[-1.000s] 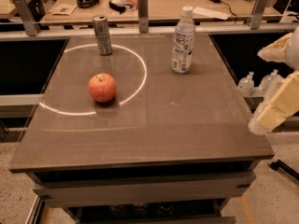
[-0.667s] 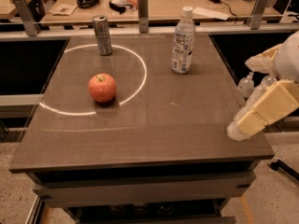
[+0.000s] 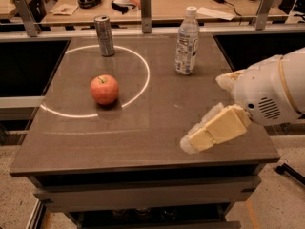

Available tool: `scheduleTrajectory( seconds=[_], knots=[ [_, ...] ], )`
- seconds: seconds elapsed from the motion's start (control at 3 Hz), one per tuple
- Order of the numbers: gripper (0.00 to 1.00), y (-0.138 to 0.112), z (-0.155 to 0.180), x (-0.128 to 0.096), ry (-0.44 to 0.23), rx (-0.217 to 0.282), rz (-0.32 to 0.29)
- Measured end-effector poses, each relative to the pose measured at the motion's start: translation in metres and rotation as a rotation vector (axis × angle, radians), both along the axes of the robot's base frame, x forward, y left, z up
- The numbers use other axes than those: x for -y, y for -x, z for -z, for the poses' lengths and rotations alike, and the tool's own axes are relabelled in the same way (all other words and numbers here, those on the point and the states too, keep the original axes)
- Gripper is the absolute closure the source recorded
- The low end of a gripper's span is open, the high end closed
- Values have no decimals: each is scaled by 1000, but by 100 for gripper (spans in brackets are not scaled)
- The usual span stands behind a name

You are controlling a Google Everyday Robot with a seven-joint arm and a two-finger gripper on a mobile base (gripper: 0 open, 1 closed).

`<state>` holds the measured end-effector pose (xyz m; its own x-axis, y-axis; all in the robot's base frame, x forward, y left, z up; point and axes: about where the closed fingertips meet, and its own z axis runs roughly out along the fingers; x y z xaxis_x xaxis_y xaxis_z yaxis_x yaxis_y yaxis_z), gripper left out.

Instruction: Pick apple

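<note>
I am steering the cream two-finger gripper (image 3: 205,112), hovering over the right front corner of the dark grey table (image 3: 157,147) with fingers spread wide and empty, toward the round red-orange apple (image 3: 104,89) near the left edge, planning a low, centred straddle.

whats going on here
A robot is set to pick up the apple, which sits untouched on the left of the table, inside a ring of light. Its gripper hovers open and empty over the front right, well apart from the apple. A can and a bottle stand upright at the back.
</note>
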<state>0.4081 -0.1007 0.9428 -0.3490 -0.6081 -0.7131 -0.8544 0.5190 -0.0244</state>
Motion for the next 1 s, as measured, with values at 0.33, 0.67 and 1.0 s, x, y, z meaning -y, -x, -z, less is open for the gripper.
scheduleTrajectory(
  seconds=[0.33, 0.67, 1.0],
  knots=[
    [0, 1, 0, 0, 0, -2, -2],
    [0, -9, 8, 1, 3, 19, 43],
    [0, -30, 27, -4, 16, 55, 81]
  ],
)
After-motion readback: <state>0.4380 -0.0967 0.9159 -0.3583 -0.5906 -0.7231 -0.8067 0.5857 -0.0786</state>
